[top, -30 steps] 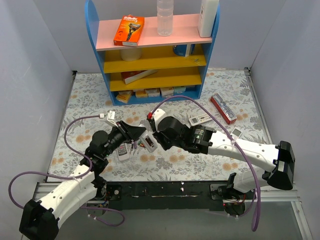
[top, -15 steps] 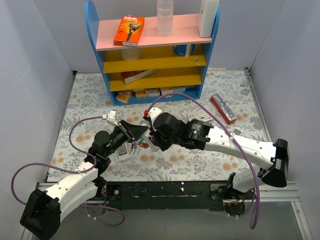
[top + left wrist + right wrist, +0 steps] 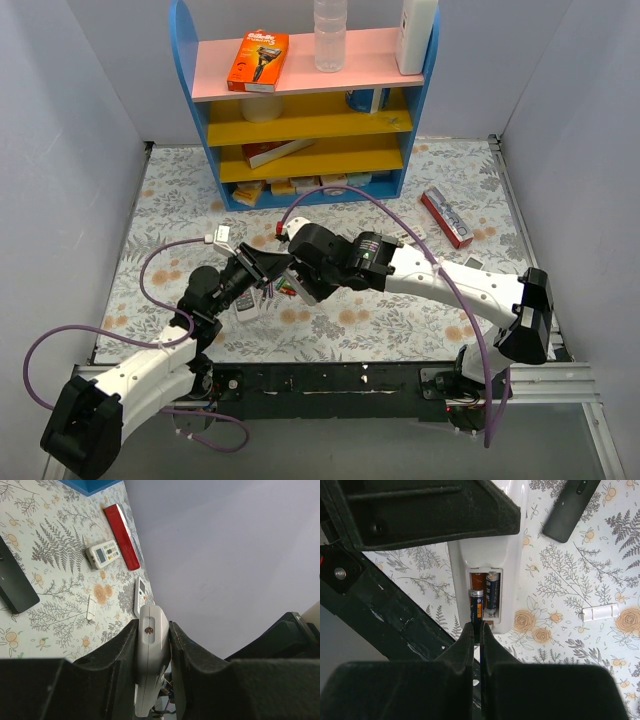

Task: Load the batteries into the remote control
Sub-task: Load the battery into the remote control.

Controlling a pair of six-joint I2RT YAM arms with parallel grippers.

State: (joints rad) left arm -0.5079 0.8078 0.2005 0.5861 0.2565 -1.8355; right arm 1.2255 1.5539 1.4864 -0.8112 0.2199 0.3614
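Five remotes: one held white remote, one black remote, one white remote with a display, one slim white remote, one white remote by the left arm. Two batteries in the held one's open bay. One red box, one white battery cover. One blue shelf unit with one orange razor box, one clear bottle, one white bottle. Two claws, left claw and right claw.

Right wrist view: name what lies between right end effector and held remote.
A battery, at the right end effector's tips, in the remote's open compartment; right wrist view shows it.
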